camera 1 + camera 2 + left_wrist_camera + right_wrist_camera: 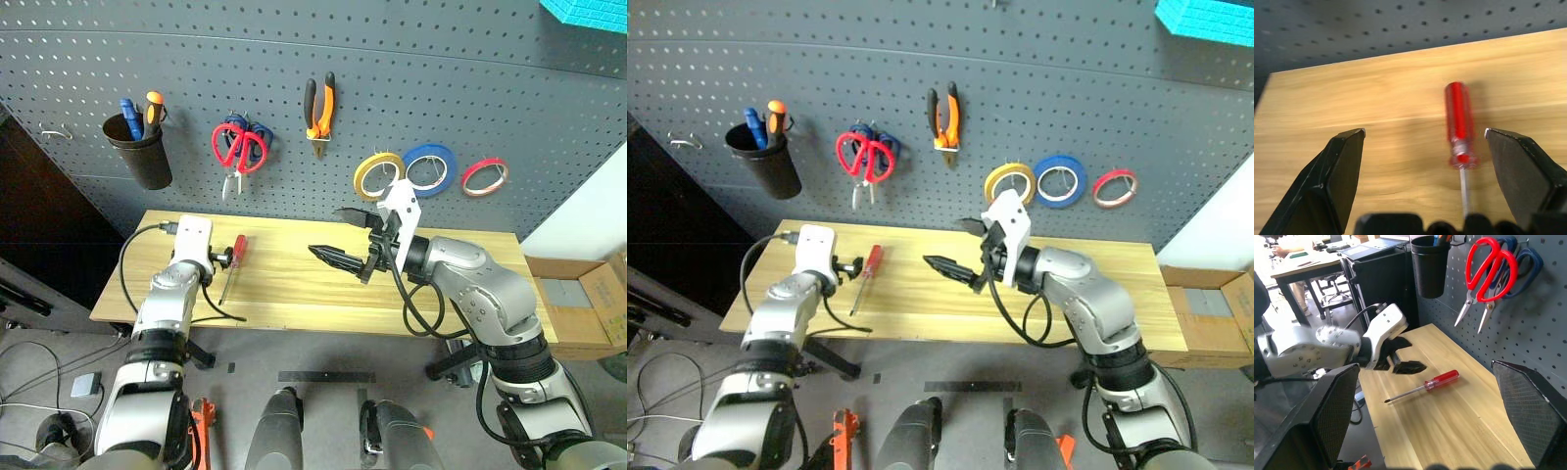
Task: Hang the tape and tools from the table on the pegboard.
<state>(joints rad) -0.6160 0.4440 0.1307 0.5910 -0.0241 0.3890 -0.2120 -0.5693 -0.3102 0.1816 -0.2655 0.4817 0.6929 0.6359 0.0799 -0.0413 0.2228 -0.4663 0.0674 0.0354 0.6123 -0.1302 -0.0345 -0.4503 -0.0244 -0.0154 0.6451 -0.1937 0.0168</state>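
Screwdriver (231,264) lies flat on the table (294,294) near its left end, with the left gripper (1403,355) just beside its red handle, jaws spread wide and holding nothing. Right gripper (345,240) hovers over mid-table, also wide open and empty. Red scissors (239,149), pliers (319,108) and red tape (484,175) hang on the pegboard (294,59).

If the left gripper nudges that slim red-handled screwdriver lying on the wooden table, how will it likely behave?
The slim red-handled screwdriver has a round, glossy plastic handle, so it will probably roll sideways across the light wooden table and may slip between the fingers. Its thin steel shaft looks rigid, so it should lift stiffly. The open left gripper is above and beside the handle.
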